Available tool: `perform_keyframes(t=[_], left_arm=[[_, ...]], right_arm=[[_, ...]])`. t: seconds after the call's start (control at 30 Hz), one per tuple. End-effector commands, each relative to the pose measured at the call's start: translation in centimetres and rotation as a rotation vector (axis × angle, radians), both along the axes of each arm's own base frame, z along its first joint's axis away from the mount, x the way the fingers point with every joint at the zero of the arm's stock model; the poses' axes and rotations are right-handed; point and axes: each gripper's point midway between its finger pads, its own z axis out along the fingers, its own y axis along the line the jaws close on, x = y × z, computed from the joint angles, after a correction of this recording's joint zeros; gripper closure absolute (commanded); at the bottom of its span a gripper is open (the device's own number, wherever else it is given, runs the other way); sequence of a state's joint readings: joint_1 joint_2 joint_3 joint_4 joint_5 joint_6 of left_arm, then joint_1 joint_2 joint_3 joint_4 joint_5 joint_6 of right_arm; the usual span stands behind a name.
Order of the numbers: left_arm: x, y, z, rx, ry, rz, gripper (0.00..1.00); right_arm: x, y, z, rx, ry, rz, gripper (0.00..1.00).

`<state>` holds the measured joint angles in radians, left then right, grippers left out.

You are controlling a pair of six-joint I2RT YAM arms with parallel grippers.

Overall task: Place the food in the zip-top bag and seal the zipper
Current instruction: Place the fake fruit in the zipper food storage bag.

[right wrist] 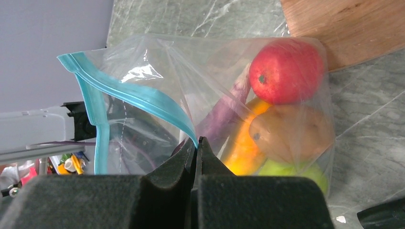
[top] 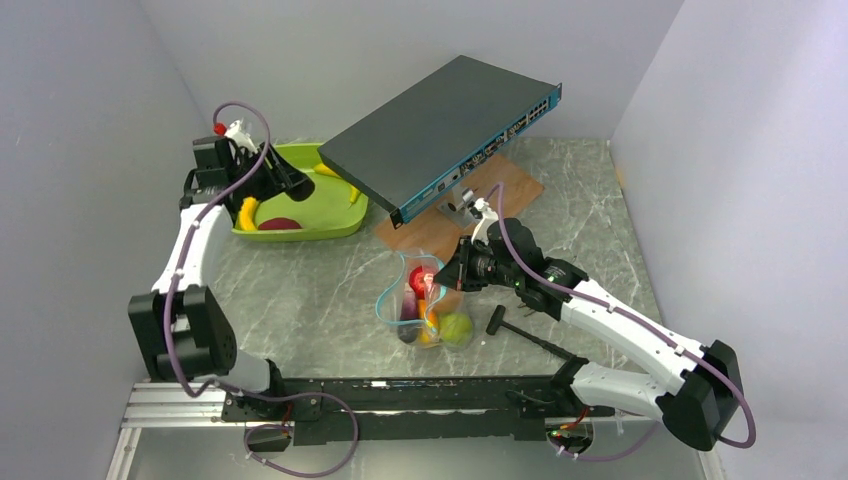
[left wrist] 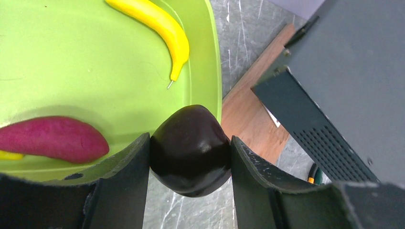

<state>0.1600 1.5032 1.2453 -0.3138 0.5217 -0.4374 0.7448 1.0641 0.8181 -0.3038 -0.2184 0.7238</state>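
My left gripper [left wrist: 190, 139] is shut on a glossy, dark purple, rounded piece of food [left wrist: 191, 157], held above the rim of the lime-green tray [top: 335, 215]. In the tray lie two yellow bananas [left wrist: 162, 26] and a dark-red piece [left wrist: 52, 138]. The clear zip-top bag [top: 415, 300] stands at the table's middle with its mouth open. My right gripper [right wrist: 197, 141] is shut on the bag's teal zipper [right wrist: 129, 93] edge. Inside the bag are a red apple [right wrist: 286, 71], a purple eggplant [right wrist: 224, 112], an orange piece [right wrist: 241, 148], a brownish piece [right wrist: 291, 133] and a green apple [right wrist: 286, 169].
A dark network switch [top: 440, 130] rests tilted on a wooden board [top: 515, 190] behind the bag and right of the tray. A black hammer-like tool [top: 520, 328] lies on the marble table [top: 320, 300] right of the bag. Grey walls close in on three sides.
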Motion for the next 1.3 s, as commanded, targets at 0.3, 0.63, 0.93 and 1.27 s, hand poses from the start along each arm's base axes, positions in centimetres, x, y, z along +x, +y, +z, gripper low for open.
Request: perform_keyframes(t=[0.3, 0.63, 0.93, 1.27], left_arm=[[-14.7, -5.4, -1.7, -0.178, -0.098, -0.086, 1.0], [-23.2, -13.1, 0.0, -0.378, -0.153, -0.24, 1.0], [-26.4, -18.3, 6.6, -0.363, -0.21, -0.431, 1.0], [-26.6, -23.5, 6.8, -0.152, -0.177, -0.452, 1.0]], right_arm=[[0.9, 1.1, 1.7, 0.047, -0.05, 0.021, 1.0], [1.6, 1.4, 2.5, 0.037, -0.093, 0.023, 1.0], [1.5, 0.9, 3.1, 0.026, -0.13, 0.031, 1.0], [0.9, 0.1, 5.1, 0.041, -0.188, 0.035, 1.0]])
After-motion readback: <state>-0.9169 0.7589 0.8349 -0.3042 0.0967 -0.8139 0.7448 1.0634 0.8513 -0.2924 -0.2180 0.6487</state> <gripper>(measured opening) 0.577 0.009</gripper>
